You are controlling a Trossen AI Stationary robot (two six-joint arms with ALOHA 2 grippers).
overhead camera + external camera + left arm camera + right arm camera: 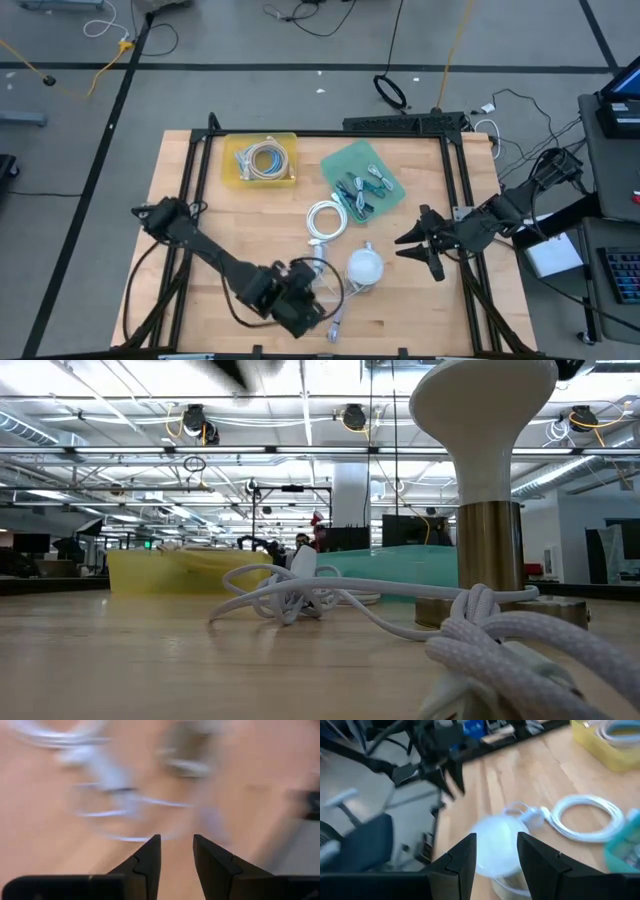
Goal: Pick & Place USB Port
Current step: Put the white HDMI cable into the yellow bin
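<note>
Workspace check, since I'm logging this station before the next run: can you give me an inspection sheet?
Surface: wooden table, black frame.
Job's things: yellow bin holding a coiled cable; green tray holding small cable pieces.
Clutter: white-domed lamp with brass base.
Grippers: left gripper open, well above the front half of the table; right gripper open, near the lamp.
Cables: white coil mid-table; braided white cord by the lamp.
Surroundings: floor cables, equipment at the right; no people seen.

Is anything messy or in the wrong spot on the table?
A little. A white cable lies coiled loose on the wood, outside the yellow tray and green tray. Another cord trails from the white lamp by the left gripper. Nothing looks spilled or broken.
</note>
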